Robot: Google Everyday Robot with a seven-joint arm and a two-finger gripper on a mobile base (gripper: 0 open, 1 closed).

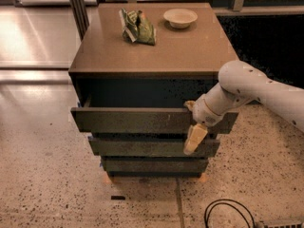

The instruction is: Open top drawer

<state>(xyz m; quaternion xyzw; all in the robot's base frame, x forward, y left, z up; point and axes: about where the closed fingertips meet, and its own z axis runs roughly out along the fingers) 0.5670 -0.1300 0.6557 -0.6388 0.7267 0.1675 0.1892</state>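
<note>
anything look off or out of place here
Nothing damaged or spilled. A crumpled green bag lies on the cabinet top, and the top drawer is pulled out, with the gripper at its front's right end.

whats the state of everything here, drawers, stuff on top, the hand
Widest dark olive top drawer: pulled partly out
Narrower olive middle drawer front: set further back than the top one
Darkest, narrowest bottom drawer front: furthest back
White robot hand: at the top drawer's front edge, right of centre
Crumpled green bag: lying on the brown cabinet top
Pale round bowl: upright on it, looks empty
</note>
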